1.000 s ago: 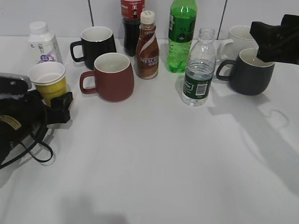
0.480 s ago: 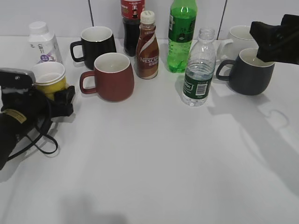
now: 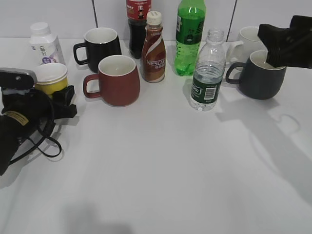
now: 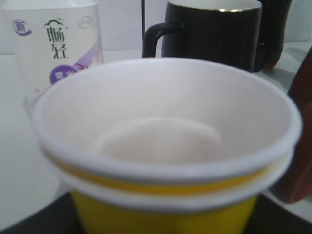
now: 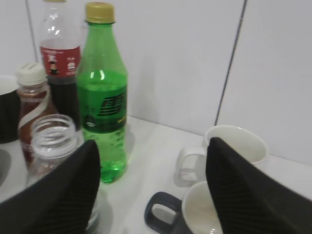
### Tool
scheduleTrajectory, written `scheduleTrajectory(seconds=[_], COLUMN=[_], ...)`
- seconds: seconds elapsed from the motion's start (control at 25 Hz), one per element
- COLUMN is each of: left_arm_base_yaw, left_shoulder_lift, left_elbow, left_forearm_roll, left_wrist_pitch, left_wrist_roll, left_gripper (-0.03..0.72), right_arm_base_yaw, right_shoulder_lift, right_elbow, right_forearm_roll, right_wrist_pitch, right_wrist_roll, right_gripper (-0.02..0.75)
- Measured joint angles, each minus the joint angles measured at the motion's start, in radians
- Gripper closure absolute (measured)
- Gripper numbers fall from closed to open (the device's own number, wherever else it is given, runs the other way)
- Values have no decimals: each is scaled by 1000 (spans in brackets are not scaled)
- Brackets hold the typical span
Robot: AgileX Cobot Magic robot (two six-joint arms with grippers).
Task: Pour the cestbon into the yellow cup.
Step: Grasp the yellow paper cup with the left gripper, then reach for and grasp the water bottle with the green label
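The left end effector (image 3: pixel 62 103) has closed in around the yellow cup (image 3: pixel 50 79) at left, grip unclear; the right end effector (image 5: pixel 151 185), spread wide, is above the dark grey mug.

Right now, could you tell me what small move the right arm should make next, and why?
Probably shift the right gripper leftward and down toward the cestbon. Its jaws are open and empty above the dark grey mug, while the bottle stands untouched and the left gripper is already at the yellow cup.

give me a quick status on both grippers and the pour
Left gripper at the yellow cup, grip unclear. Right gripper open, off the water bottle. Nothing poured.
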Motion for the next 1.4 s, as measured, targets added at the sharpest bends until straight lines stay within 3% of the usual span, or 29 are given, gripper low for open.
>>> scheduleTrajectory(seconds=[0.24,0.64,0.96,1.16,1.4], left_arm_base_yaw=[0,0,0,0,0], left_shoulder_lift=[0,0,0,0,0], left_elbow=[0,0,0,0,0], left_forearm_roll=[0,0,0,0,0], left_wrist_pitch=[0,0,-1,-1,-1], left_wrist_roll=[0,5,5,5,5], left_gripper=[293,305,330,340,344], right_arm_base_yaw=[21,97,97,97,97], right_shoulder_lift=[0,10,189,347,430], right_elbow=[0,67,111,106,33], right_forearm_roll=[-128,-152,-169,-153,-147], right_wrist_pitch=[20,81,-129,-298,-321], right_wrist_roll=[63,87,76,22,14], right_gripper=[227,227,134,121,121])
